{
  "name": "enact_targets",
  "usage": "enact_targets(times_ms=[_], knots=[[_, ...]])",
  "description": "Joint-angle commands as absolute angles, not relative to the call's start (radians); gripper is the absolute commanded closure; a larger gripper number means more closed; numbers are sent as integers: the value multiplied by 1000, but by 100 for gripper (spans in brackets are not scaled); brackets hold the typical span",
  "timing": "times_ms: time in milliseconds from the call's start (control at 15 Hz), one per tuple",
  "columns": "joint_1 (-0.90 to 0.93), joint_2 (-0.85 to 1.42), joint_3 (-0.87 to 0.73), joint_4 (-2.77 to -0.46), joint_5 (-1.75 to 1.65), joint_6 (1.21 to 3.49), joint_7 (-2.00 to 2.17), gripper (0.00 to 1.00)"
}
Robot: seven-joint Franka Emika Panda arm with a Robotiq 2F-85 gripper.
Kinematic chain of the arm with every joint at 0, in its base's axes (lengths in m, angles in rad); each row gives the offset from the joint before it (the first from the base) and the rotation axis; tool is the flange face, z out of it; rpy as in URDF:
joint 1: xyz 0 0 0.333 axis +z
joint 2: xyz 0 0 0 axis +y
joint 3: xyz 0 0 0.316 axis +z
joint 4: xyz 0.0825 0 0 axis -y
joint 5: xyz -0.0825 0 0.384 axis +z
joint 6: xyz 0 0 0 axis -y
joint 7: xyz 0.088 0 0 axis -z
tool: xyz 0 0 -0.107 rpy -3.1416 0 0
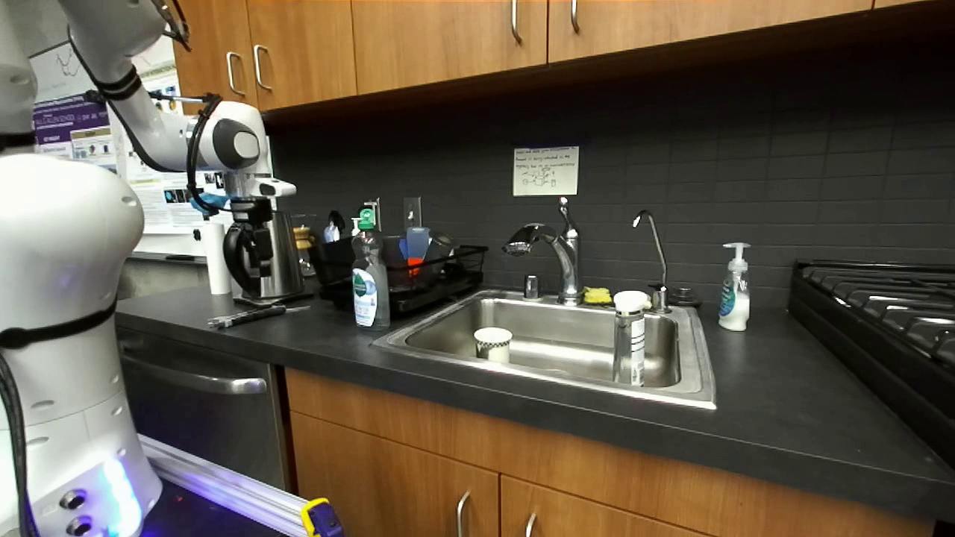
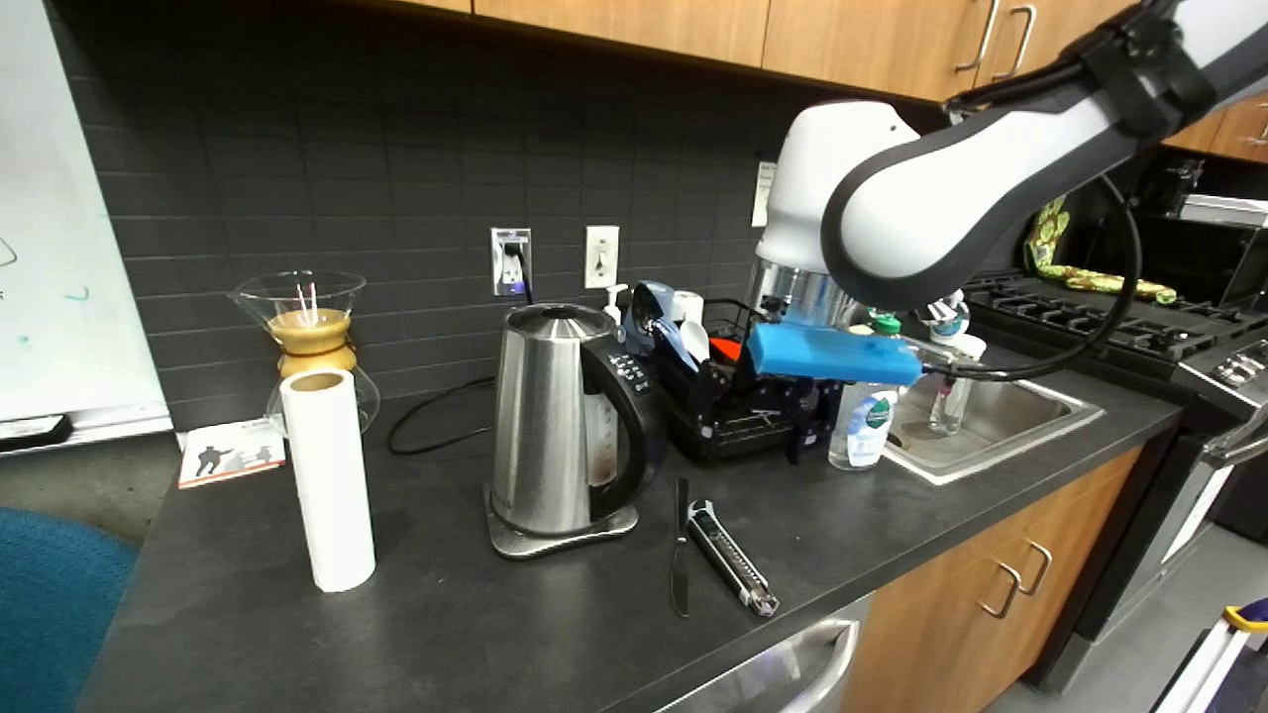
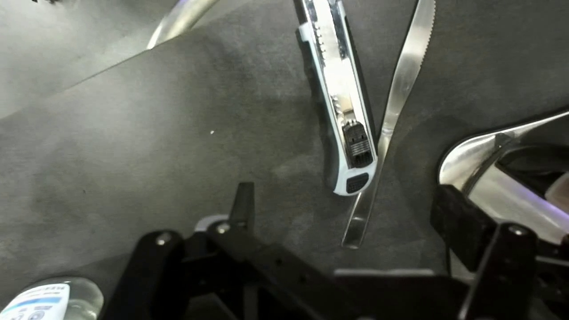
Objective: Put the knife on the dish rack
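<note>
The silver knife (image 3: pixel 406 73) lies flat on the dark counter, with its handle end toward the gripper in the wrist view. It also shows in an exterior view (image 2: pixel 680 564). A box cutter (image 3: pixel 338 84) lies beside it, and its end overlaps the knife's handle in the wrist view. My gripper (image 3: pixel 349 200) is open and empty above the counter, its fingers wide apart on either side of the knife's handle end. In an exterior view the gripper (image 1: pixel 261 253) hangs in front of the kettle. The black dish rack (image 1: pixel 418 298) stands left of the sink with dishes in it.
A steel kettle (image 2: pixel 545 426) stands close to the knife. A dish soap bottle (image 1: pixel 369 280) stands in front of the rack. A paper roll (image 2: pixel 332 485) stands beside the kettle. The sink (image 1: pixel 694 358) holds a cup (image 1: pixel 493 345) and a bottle (image 1: pixel 628 347).
</note>
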State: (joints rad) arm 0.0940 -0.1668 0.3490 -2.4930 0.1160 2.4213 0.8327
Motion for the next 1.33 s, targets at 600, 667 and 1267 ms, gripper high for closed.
enact_targets(times_ms=[600,667,1267], knots=[[140,15,256,-2396,71,2500,921,0],[145,22,252,-2395,61,2512,928,0],[184,101,209,-2356,-80,2570,1008,0]])
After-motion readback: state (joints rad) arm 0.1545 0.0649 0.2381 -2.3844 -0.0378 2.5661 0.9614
